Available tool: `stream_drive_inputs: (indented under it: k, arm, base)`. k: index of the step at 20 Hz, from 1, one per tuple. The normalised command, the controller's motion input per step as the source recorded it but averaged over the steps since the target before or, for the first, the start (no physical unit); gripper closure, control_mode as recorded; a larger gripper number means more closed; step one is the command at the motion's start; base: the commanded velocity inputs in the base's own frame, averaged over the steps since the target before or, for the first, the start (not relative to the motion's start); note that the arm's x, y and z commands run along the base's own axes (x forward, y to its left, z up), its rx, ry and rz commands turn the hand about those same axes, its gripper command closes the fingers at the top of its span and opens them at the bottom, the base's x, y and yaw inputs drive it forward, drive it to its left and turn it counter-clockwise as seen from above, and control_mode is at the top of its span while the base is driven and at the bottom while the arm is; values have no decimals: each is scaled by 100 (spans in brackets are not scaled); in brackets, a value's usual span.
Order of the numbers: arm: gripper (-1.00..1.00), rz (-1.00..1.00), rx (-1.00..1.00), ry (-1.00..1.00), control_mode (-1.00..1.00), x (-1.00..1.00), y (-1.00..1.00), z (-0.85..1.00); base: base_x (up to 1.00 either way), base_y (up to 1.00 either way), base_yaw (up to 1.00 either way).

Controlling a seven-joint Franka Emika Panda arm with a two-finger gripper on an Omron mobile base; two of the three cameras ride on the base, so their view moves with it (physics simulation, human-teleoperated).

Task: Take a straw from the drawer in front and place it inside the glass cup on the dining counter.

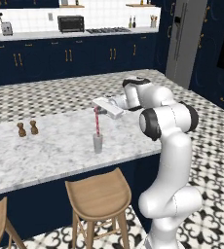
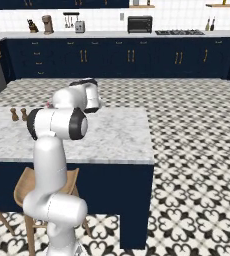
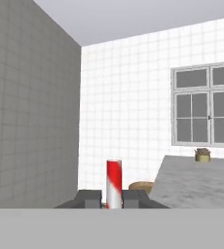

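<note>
The straw's (image 1: 97, 122) lower end blurs at the glass cup's rim — the hand (image 1: 97, 110) pinches its top; two brown shakers (image 1: 27, 128) stand well left on the bench (image 1: 46, 151).

My arm's shell is smooth, glossy white plastic with dark joints. The counter (image 1: 50, 146) is polished white-grey marble on a matt navy base. The cup (image 1: 98, 143) looks like clear greyish glass. The straw (image 1: 97, 121) is smooth, striped red and white. Two shakers (image 1: 27, 128) and the stools (image 1: 98, 194) look like brown wood. The floor is patterned tile.
</note>
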Motion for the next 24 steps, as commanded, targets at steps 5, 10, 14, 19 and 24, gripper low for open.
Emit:
stream_drive_inputs:
  k: [5,10,14,19,24]
  arm:
    - [100,0,-3,7,-100,-1,-6,-19]
    - [100,0,-4,6,-100,0,0,-24]
    - [100,0,0,1,-100,1,0,-4]
    - [100,0,0,0,-100,7,5,16]
    - [100,0,0,-1,-100,17,6,13]
  base:
    - [0,0,0]
    - [0,0,0]
    - [0,0,0]
    - [0,0,0]
    - [0,0,0]
